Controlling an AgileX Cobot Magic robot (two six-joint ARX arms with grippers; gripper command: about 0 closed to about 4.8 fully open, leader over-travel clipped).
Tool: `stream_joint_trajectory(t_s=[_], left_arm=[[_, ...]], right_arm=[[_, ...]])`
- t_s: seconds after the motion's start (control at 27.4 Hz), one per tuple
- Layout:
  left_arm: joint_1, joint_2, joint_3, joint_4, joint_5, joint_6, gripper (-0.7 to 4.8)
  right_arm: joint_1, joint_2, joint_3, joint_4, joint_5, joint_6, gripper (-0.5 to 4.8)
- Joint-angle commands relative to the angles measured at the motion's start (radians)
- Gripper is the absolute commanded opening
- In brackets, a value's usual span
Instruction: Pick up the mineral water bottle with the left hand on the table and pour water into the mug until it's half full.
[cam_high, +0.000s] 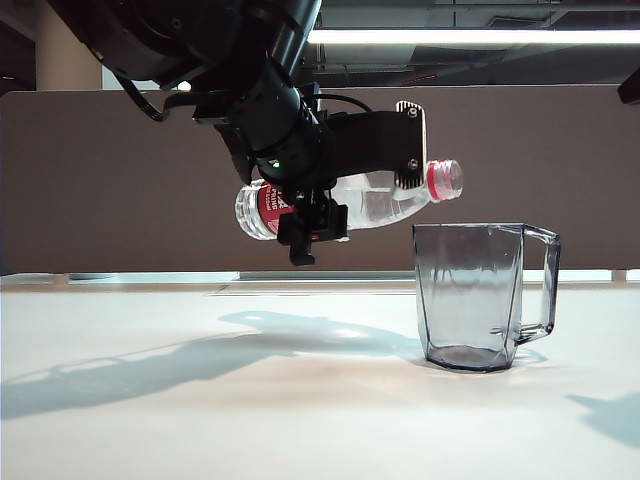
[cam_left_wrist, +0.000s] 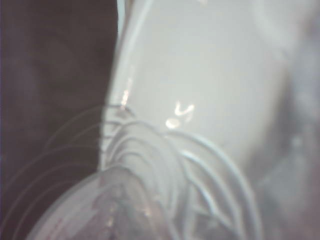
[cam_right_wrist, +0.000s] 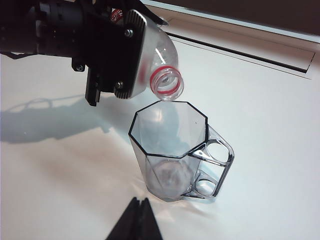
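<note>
Blurred bottle (cam_left_wrist: 200, 100) in left wrist view

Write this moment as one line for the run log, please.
left gripper: shut on bottle, tilted near level, mouth above mug | mug: upright on table | right gripper: shut, near mug
</note>
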Motion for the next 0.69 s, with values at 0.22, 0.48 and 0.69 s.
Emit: stream_joint_trajectory(t_s=[0.22, 0.48, 0.69], left_arm=[[-0.002, -0.01, 0.01, 0.055, -0.009, 0.062, 2.74], [-0.002, -0.01, 0.01, 0.056, -0.009, 0.078, 2.74], [-0.002, -0.01, 0.01, 0.056, -0.009, 0.078, 2.74]], right_arm=[[0.0, -0.001, 0.008, 0.018, -0.002, 0.001, -0.05], [0.0, -0.002, 0.008, 0.01, -0.002, 0.0, -0.05], [0.0, -0.002, 0.008, -0.004, -0.002, 0.0, -0.05]])
